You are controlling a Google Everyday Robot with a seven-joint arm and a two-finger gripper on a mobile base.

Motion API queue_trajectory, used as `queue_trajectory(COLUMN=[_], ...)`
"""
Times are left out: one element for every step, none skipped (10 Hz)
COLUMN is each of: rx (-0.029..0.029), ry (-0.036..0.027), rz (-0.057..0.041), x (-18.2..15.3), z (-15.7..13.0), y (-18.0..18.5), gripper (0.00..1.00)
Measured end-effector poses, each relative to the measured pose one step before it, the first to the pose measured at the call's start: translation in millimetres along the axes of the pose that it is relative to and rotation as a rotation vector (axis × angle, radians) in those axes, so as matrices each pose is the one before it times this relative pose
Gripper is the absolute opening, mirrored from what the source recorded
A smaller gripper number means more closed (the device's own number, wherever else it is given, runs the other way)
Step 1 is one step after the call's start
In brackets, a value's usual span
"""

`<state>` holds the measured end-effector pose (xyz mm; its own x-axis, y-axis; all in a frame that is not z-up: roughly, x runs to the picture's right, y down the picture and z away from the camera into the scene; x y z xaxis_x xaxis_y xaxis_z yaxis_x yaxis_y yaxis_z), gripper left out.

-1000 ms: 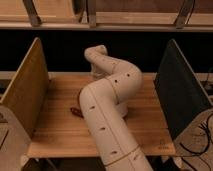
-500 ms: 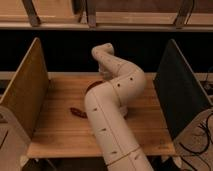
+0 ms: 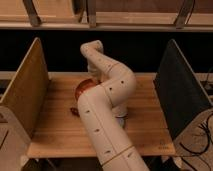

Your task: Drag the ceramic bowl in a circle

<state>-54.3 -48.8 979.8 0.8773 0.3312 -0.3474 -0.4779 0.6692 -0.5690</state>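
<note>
Peeking out left of the arm (image 3: 107, 95), ceramic bowl (image 3: 84, 88) mid-surface (image 3: 55, 130), end effector (image 3: 95, 80) beside it, grip state unreadable, bare wood left.

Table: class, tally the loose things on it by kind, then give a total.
Bowl: 1
Cup: 1, mostly hidden under the arm
Spoon-like piece: 1
Total: 3
Not counted: the gripper, down at the bowl's far edge.

High view from behind arm (image 3: 107, 100), facing table (image 3: 150, 131) (end effector hidden behind arm)
</note>
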Motion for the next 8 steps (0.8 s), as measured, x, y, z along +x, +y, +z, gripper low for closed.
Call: queue_trajectory(rx=[-0.01413,-0.01564,-0.01764,-0.01179,-0.00933,-0.00340,0.00035,0.00084], ry=[-0.00545,0.00502,0.00868,0.01102,0.01288,0.00387,0.00017,0.00040], rz=[-0.02498,-0.01596,-0.00640,0.00195,0.00974,0.00575,0.00077,-0.00185], x=[-0.67,5.39,8.20,8.15,9.86,4.36,0.24,-1.25], z=[-5.02,-1.13,1.06,1.67,1.03,0.67,0.14,-0.16], y=[6.87,6.45,6.28,4.28,3.50,0.42,-0.21,0.59], gripper=[0.10,0.10,0.11,0.14,0.15,0.15,0.15,0.15])
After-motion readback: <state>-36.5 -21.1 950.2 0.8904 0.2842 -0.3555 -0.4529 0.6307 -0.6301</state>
